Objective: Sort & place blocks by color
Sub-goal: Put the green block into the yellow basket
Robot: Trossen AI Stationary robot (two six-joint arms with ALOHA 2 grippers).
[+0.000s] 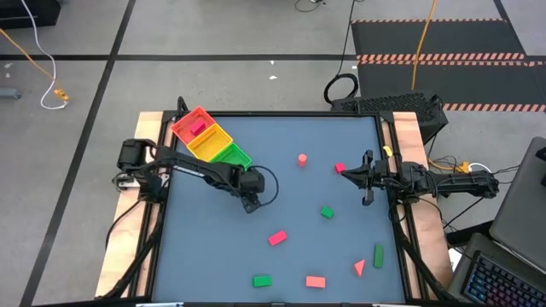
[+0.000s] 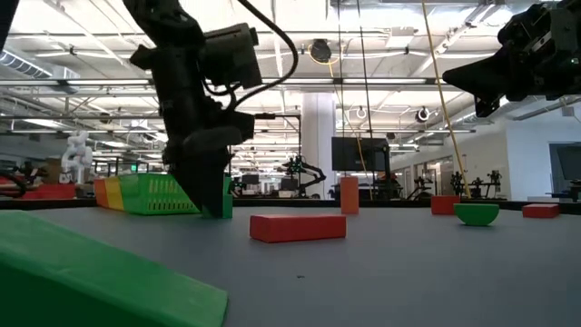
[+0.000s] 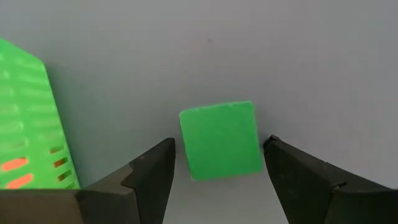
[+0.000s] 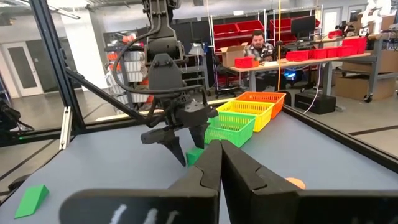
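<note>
A workshop w/ shelving, red bins and a seated person at a far desk is seen beyond the grey counter [image 1: 281,170]. The three-part tray [image 1: 210,139] (red, yellow, green) is set at the counter's far-left corner; one pink piece lies in its red part. The left arm is reached in just beside the tray's green end, and the left pincer [image 3: 217,171] is held apart, straddling a green cube [image 3: 220,140] that rests flat on the counter, w/ gaps visible both sides, so nothing is clamped yet. The right arm is parked at the right edge, the right pincer [image 4: 219,163] pressed together and empty. The other blocks are scattered: a red cylinder [image 1: 302,159] mid-counter, a green piece [image 1: 327,212], red bricks [image 1: 277,238] and [image 1: 315,281], green bricks [image 1: 261,280] and [image 1: 379,254], a red wedge [image 1: 359,268].

Risks, as judged: the cube looks slightly skewed btwn the fingers, so on closing it could be twisted or squeezed out; the tray wall is close, so it might be nudged during the lift.
</note>
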